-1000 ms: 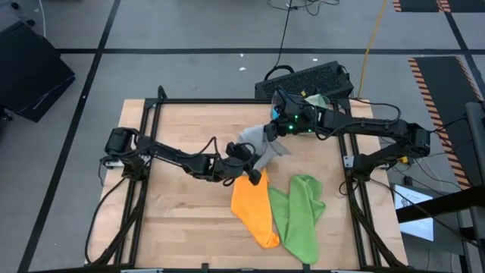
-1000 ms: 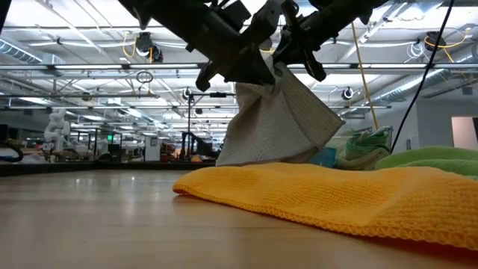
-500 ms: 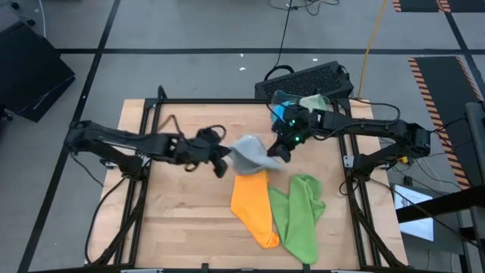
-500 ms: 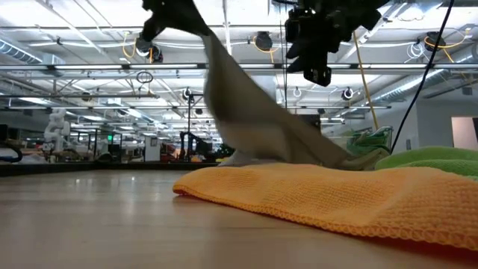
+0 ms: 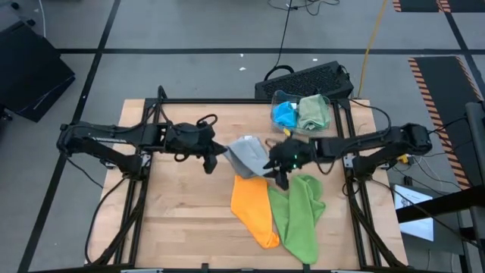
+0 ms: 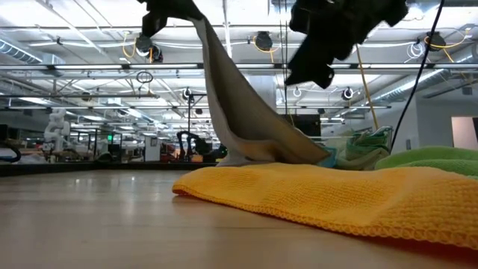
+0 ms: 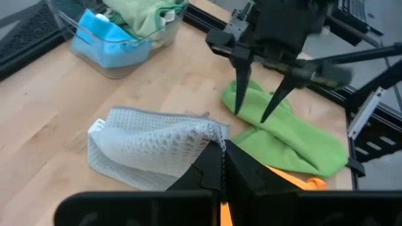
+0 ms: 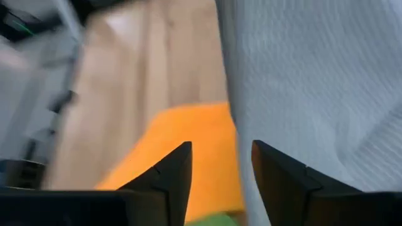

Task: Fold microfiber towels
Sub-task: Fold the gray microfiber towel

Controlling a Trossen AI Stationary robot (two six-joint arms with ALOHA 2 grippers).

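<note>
Left tool (image 5: 213, 154) pinches grey towel (image 5: 246, 154) aloft — right tool (image 5: 278, 176) hovers, fingers apart.

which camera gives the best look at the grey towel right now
The left wrist view: the grey towel lies spread there, one corner pinched by the left gripper. The high view shows it small, the low view only its lifted side, and the right wrist view just a patch of weave.

A wooden table (image 5: 182, 212) carries an orange towel (image 5: 254, 212), a lime green towel (image 5: 299, 216), a partly lifted grey towel (image 5: 246, 155) and a clear bin (image 5: 303, 114).
</note>
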